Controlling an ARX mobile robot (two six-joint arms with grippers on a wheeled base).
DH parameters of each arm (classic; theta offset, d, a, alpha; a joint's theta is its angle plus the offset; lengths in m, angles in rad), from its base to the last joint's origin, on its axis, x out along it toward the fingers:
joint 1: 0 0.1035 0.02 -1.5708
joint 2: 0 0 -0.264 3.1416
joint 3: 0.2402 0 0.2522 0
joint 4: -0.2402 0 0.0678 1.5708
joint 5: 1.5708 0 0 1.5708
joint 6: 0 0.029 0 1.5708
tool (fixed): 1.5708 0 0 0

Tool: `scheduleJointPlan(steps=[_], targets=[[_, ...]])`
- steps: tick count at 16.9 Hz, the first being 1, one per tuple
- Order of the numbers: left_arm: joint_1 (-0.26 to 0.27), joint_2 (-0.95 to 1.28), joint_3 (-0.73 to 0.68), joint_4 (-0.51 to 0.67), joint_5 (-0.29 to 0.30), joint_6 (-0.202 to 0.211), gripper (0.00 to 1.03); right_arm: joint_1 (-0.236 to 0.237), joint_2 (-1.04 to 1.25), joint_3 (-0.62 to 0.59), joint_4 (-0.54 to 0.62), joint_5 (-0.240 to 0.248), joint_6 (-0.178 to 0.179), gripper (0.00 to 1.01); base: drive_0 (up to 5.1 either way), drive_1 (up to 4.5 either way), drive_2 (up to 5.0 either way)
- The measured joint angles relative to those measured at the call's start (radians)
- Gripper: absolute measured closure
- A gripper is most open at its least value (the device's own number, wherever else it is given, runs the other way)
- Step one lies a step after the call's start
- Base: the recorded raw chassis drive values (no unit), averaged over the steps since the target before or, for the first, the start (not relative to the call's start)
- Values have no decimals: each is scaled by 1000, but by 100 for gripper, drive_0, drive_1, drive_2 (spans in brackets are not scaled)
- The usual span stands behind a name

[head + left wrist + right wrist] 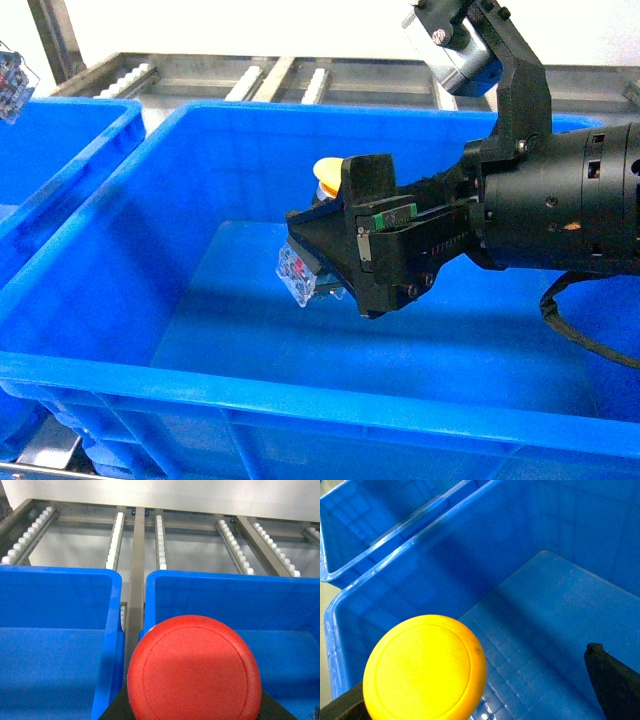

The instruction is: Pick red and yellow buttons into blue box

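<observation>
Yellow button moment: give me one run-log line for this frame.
right claw: open at yellow button, over blue box interior | left claw: holds red button | box floor: bare | release: right claw open

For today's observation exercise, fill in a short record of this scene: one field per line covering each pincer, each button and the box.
right pincer: inside the blue box, above its floor, open at the yellow button
yellow button: not gripped, cap facing the wrist camera, clear base toward the box's floor
left pincer: fingertips not clearly seen; red button sits right before its camera
red button: apparently held, above the gap between two blue crates
blue box: floor looks bare where visible
</observation>
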State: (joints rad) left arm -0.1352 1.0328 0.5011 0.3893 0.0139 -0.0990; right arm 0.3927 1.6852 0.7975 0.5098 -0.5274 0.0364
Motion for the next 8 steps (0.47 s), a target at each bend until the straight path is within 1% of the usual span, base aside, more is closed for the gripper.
scheduleJointPlan(steps=[7, 8], targets=[[0, 0, 0, 0, 0, 0, 79, 0, 0, 0, 7, -1, -1, 3, 0, 0, 0], [0, 0, 0, 0, 0, 0, 79, -2, 4, 12, 0, -17, -15, 3, 0, 0, 0]])
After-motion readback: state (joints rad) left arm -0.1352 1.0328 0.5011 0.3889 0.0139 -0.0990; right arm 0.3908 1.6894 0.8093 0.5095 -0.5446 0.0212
